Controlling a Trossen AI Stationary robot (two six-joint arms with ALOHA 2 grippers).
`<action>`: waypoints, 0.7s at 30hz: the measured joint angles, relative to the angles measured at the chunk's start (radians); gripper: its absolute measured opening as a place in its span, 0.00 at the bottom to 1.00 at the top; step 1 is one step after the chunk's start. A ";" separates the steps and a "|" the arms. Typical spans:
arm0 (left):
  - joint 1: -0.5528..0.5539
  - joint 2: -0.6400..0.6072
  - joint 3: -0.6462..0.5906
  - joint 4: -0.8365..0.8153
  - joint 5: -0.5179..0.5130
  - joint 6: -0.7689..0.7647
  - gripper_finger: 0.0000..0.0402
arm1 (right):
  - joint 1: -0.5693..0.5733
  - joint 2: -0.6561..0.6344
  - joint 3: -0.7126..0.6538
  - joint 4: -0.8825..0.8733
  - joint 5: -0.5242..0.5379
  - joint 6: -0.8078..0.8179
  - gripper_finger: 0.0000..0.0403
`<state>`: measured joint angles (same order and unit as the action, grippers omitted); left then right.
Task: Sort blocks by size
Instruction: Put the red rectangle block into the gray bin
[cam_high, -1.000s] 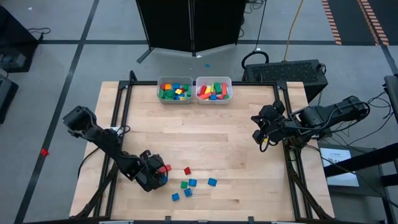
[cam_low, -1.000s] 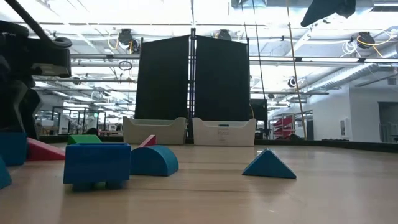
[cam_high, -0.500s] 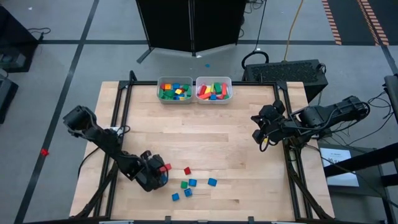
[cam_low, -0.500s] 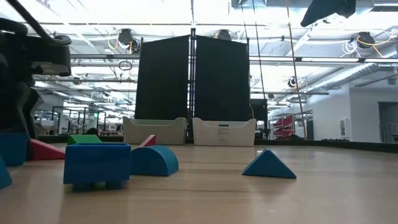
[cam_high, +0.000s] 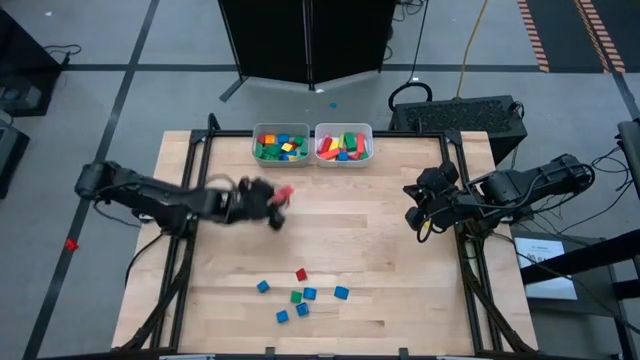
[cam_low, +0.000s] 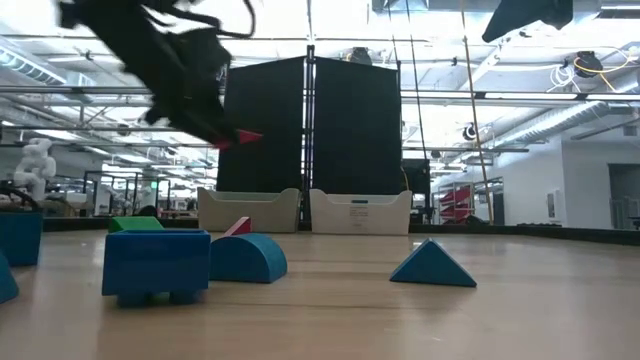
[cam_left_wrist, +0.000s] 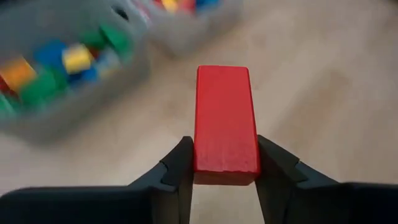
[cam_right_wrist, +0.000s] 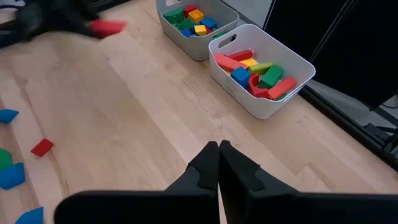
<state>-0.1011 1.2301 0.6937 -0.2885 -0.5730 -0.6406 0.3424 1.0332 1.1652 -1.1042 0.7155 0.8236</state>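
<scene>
The left gripper (cam_left_wrist: 225, 163) is clamping a red bar block (cam_left_wrist: 225, 124) by its near end, in mid-air at centre-left of the high view, short of the two bins (cam_high: 281, 160). The right gripper (cam_right_wrist: 219, 149) is waiting at right, fingers pressed together, empty.

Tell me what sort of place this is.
Probably a robotics lab in an open industrial hall: a wooden table fenced by a black frame, black screens behind, and exposed pipes overhead.
</scene>
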 joint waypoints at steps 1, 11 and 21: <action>0.063 -0.002 0.000 0.048 0.028 0.062 0.30 | 0.000 0.000 0.000 0.000 0.000 0.004 0.00; 0.540 0.099 0.032 0.313 0.295 0.267 0.30 | 0.000 0.000 0.000 0.000 -0.001 0.029 0.00; 0.639 0.329 0.191 0.320 0.357 0.359 0.30 | 0.000 0.000 0.000 -0.002 0.020 0.029 0.00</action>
<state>0.5377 1.5592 0.8844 0.0317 -0.2165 -0.2817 0.3423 1.0336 1.1652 -1.1058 0.7355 0.8524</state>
